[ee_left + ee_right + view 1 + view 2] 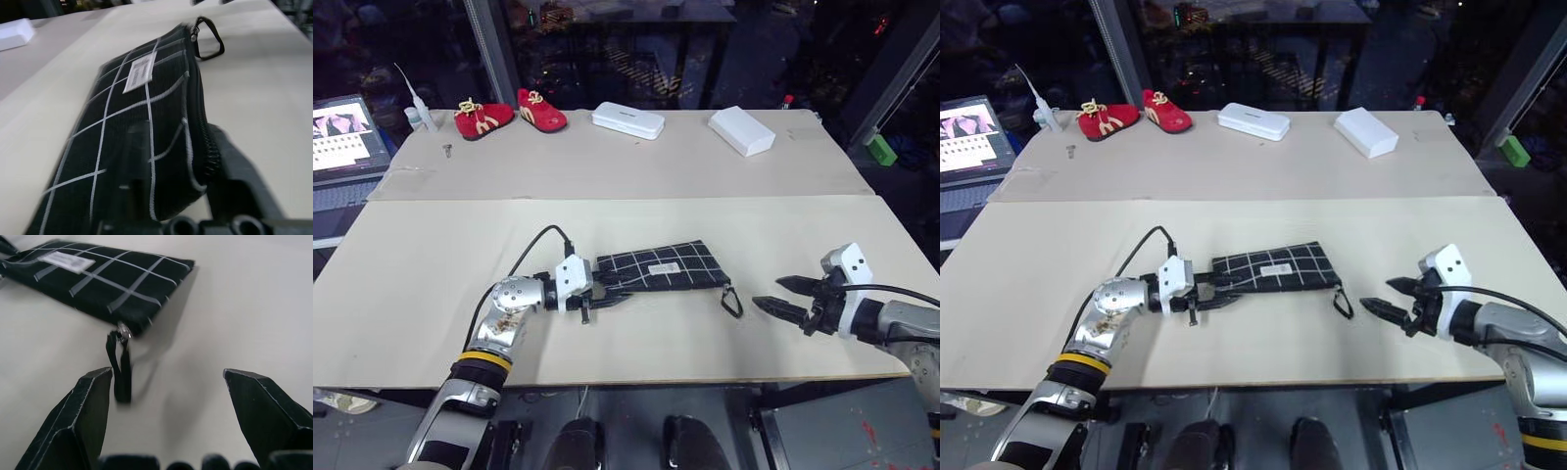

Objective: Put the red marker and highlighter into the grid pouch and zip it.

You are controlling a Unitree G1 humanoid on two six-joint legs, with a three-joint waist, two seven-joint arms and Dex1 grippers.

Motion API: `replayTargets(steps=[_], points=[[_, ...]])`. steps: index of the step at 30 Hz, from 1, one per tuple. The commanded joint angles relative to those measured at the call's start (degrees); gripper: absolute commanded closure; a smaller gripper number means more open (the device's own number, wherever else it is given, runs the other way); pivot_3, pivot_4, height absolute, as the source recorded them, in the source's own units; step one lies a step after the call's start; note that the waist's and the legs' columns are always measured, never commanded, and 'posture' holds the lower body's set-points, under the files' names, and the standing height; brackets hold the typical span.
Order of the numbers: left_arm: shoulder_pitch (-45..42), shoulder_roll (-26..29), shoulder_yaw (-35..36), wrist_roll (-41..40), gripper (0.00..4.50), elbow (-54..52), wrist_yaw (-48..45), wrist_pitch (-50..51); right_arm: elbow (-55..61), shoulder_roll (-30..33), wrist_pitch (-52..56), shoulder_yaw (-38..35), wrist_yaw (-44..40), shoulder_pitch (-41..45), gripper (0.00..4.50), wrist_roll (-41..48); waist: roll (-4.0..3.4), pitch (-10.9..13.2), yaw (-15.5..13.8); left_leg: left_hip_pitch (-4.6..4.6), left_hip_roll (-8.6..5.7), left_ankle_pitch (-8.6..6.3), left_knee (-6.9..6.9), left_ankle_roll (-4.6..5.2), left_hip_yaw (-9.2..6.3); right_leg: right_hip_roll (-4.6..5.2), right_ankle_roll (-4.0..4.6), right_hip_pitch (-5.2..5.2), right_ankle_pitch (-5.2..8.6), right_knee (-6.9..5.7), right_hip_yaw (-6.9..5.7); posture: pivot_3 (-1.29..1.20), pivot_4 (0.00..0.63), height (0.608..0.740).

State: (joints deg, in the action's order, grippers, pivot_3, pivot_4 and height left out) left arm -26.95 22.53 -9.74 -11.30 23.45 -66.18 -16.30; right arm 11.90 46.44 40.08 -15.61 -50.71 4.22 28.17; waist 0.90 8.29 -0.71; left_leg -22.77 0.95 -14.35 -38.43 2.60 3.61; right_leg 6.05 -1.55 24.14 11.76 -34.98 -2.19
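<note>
Grid pouch (658,267) zipped, held up off counter (431,284)

Soft, light fabric is straddled at one end by the parted left tool (607,295); the right tool (781,298) is spread beside the pouch's loop pull (732,300), the best hold.

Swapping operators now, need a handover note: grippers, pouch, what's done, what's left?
Left gripper: fingers either side of the grid pouch at its left end; holding it up.
Right gripper: open, empty, clear of the loop pull.
Pouch is held just above the table, zipper looks closed to the pull end.
Marker and highlighter presumably inside.
Left: release, withdraw both arms.
</note>
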Motion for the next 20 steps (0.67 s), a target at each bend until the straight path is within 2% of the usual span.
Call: replayTargets(steps=[1,2,6,11,15,20], points=[[-0.2,0.8,2.3,-0.9,1.01,-3.5,2.0,0.0,0.1,0.8,-1.7,-0.6,0.0,1.4,0.49,-0.1,0.0,0.0,0.0,0.0,0.0,0.0,-0.02,0.0,-0.01,0.0,0.0,-0.01,0.0,-0.01,0.0,0.0,0.15,0.74],[0.6,1.3,3.3,-2.4,0.76,-5.6,2.5,2.3,-0.4,1.0,-1.9,-0.4,-0.2,1.6,0.49,-0.3,0.0,0.0,0.0,0.01,0.0,0.0,-0.04,0.0,-0.01,0.0,0.0,-0.02,0.0,-0.01,0.0,0.0,0.15,0.74],[4.7,4.0,8.8,-9.7,0.76,-16.4,7.6,18.3,-3.5,1.8,-3.3,-0.3,-1.4,3.0,0.49,-0.9,-0.01,0.0,0.4,0.0,0.1,-0.02,-0.03,0.02,-0.04,-0.01,0.0,0.0,0.0,-0.03,0.01,0.0,0.15,0.74],[10.4,7.4,18.6,-11.5,0.76,-22.1,22.4,35.8,-8.9,1.7,-6.3,-1.1,-2.3,5.6,0.49,-1.2,-0.01,0.0,0.7,0.12,0.12,-0.02,-0.03,0.02,-0.04,-0.02,-0.01,-0.06,0.01,-0.07,0.05,0.0,0.15,0.74],[16.2,9.7,27.9,-17.1,0.76,-24.1,23.6,40.3,-13.3,1.1,-7.9,0.3,-2.6,6.9,0.49,-2.2,-0.01,0.0,0.7,0.14,0.12,-0.02,-0.03,0.02,-0.03,-0.01,-0.03,-0.07,0.02,-0.07,0.03,0.0,0.15,0.74],[20.4,11.3,32.3,-17.7,0.76,-23.3,24.1,39.7,-17.2,-0.4,-9.5,3.1,-3.1,9.4,0.49,-3.5,-0.01,0.0,0.6,0.13,0.08,-0.01,0.0,0.01,0.0,-0.01,-0.01,-0.05,0.02,-0.06,0.02,0.0,0.15,0.74]])
